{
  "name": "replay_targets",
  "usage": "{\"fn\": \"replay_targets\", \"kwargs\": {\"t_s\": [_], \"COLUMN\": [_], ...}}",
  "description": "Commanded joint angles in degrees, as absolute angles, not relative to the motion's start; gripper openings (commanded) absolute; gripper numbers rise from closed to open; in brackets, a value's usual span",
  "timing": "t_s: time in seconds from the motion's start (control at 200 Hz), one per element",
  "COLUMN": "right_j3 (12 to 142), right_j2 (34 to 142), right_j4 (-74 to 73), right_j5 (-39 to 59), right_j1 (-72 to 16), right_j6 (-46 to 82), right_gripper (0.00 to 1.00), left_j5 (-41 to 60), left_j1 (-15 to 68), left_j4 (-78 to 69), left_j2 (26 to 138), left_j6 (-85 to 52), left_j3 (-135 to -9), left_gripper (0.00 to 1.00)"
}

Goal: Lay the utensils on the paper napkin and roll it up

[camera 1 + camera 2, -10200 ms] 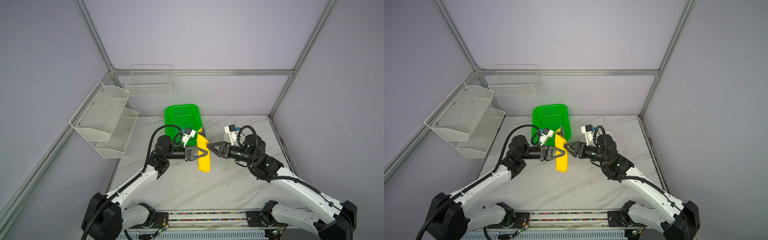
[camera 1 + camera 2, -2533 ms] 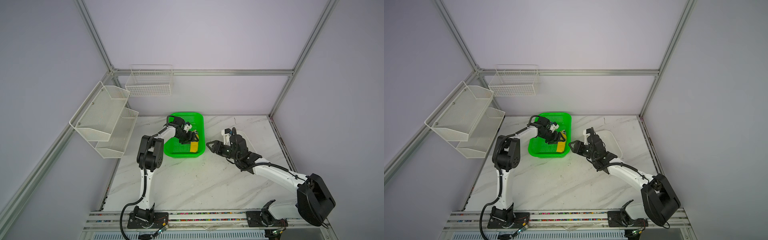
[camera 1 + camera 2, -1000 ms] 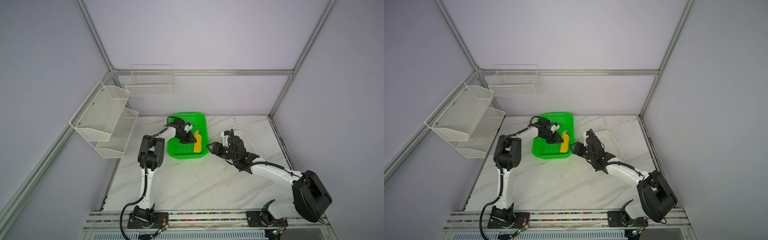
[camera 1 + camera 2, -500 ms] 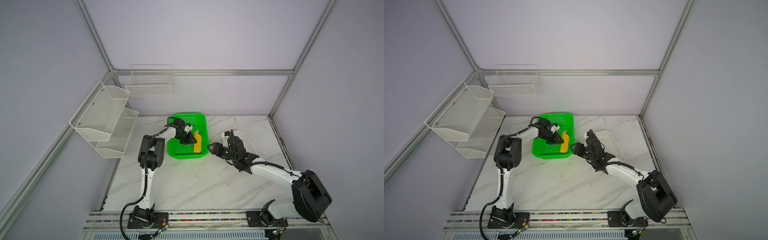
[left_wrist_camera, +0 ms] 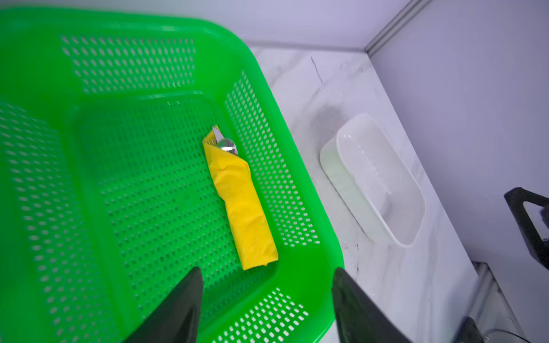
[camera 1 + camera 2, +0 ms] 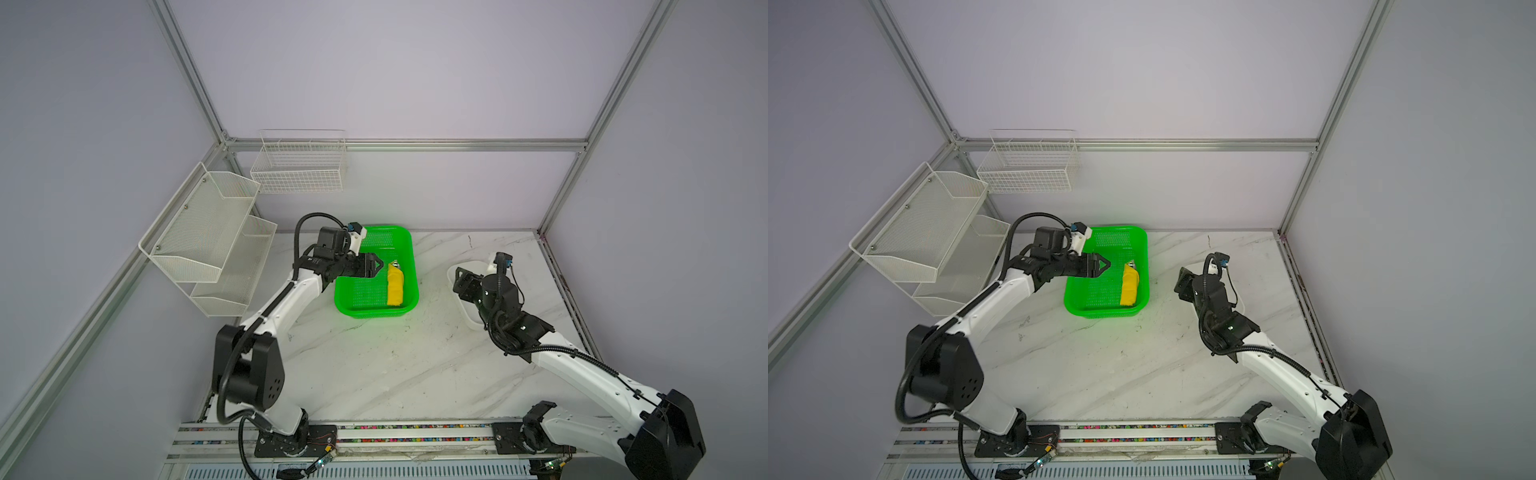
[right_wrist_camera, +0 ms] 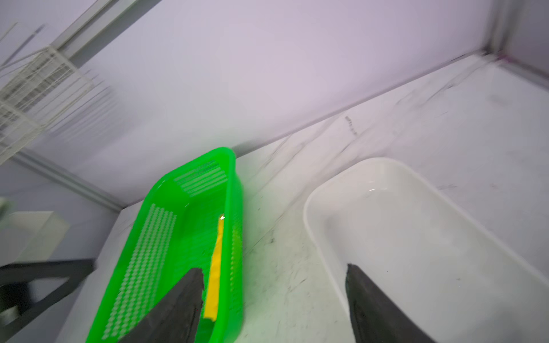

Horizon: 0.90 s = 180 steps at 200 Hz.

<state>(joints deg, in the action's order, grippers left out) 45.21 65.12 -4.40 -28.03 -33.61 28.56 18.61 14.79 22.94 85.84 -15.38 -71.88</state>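
Marble tabletop (image 6: 374, 365): paper napkin (image 6: 395, 286), rolled around utensils (image 5: 225, 144), lies inside green basket (image 6: 415, 286). Left gripper (image 6: 378, 263) over basket, right gripper (image 7: 274, 268) beside it: both spread, empty.

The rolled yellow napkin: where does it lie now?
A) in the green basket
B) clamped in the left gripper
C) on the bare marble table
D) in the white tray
A: the paper napkin lies on the green basket floor beside one wall, utensils poking from one end, the open left gripper apart from it.
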Motion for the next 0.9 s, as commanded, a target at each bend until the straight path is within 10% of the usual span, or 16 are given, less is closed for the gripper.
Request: {"fn": "replay_targets", "kwargs": {"t_s": [0.0,0.185,0.4,0.895], "right_j3": [43.6,40.3,29.7,25.1], "right_j2": [67.3,74.1,76.9,90.3], "right_j4": [-4.8,-13.8,-37.0,-65.9], "right_j5": [-45.2,-38.3,-28.0,-19.0], "right_j1": [-30.3,-18.1,-11.7,-10.8], "right_j6": [19.4,14.3,8.5,-1.4], "right_gripper": [0.82,0.86,0.89,0.90], "left_j5": [-0.1,-18.7,-33.1,-29.4], "left_j1": [14.5,12.4,8.5,2.5], "left_j4": [17.2,6.9,0.9,-25.6], "left_j2": [77.1,62.6,57.7,67.9], "left_j6": [-16.4,-16.1,-15.3,-5.9], "left_j3": [-60.4,-43.3,-35.2,-24.0], "left_gripper": [0.80,1.00,1.00,1.00]}}
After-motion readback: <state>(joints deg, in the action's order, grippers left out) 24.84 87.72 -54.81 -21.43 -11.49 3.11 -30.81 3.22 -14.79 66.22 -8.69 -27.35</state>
